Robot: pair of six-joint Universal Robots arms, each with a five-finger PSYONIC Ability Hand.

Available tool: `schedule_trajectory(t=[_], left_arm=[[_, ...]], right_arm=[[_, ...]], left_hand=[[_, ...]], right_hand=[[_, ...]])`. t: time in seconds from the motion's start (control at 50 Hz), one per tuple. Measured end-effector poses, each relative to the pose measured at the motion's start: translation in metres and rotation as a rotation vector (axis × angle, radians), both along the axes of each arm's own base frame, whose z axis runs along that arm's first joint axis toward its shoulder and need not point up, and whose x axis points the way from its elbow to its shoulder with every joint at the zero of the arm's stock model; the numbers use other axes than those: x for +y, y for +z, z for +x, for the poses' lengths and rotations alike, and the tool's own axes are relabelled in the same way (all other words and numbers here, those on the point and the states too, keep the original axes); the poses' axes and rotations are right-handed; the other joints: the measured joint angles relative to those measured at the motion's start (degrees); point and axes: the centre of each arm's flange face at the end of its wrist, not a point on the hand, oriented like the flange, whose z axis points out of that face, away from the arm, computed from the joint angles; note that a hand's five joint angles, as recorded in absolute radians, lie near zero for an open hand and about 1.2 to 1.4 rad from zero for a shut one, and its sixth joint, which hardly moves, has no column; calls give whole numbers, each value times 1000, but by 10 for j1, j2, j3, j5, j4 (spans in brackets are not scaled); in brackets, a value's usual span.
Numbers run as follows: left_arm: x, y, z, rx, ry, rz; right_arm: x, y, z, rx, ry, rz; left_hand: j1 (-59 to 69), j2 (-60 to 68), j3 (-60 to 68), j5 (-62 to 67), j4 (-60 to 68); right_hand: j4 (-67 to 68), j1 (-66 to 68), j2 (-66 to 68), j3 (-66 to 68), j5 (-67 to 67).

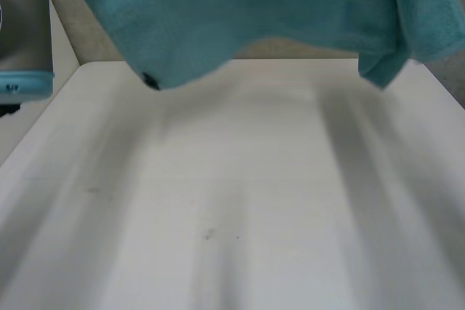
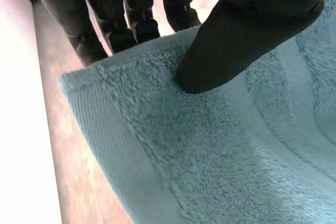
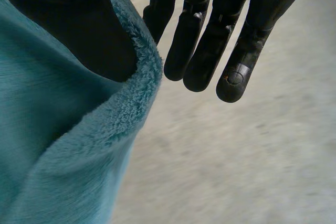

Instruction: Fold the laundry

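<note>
The white table spreads beneath the teal towel, which hangs aloft at twelve o'clock in the head view. The step looks like laying it flat, so both hands should lower evenly and keep the span taut. Its long axis runs nine to three o'clock, with the free edge facing six. The left hand pinches an edge near a corner, thumb against fingers. The right hand pinches the edge between its thumb and index finger.
</note>
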Motion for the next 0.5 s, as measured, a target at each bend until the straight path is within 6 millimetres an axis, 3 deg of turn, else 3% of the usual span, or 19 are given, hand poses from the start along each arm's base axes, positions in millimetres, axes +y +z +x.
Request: schedule_trajectory(t=[0.04,0.1,0.18,0.22,0.24,0.3,0.38,0.5], left_arm=[[-1,-15,2,-22,8,52],[-2,-55,5,-80,16,186],[0,-104,10,-145,23,336],[4,-125,13,-170,25,396],[9,-146,17,-197,28,459],[17,-174,23,-231,32,542],[26,-200,31,-261,37,617],[30,-217,43,-278,55,676]], right_arm=[[4,-19,2,47,33,72],[12,-65,4,147,94,258],[23,-107,4,244,139,456],[27,-124,4,287,151,540],[31,-144,3,335,162,631],[35,-181,3,414,179,778],[38,-226,3,480,195,923],[42,-266,2,475,204,1016]], left_hand=[[0,0,0,0,0],[0,0,0,0,0],[1,0,0,0,0],[1,0,0,0,0],[1,0,0,0,0],[1,0,0,0,0],[1,0,0,0,0],[1,0,0,0,0]], right_hand=[[0,0,0,0,0],[0,0,0,1,0],[0,0,0,2,0],[0,0,0,2,0],[0,0,0,2,0],[0,0,0,2,0],[0,0,0,2,0],[0,0,0,2,0]])
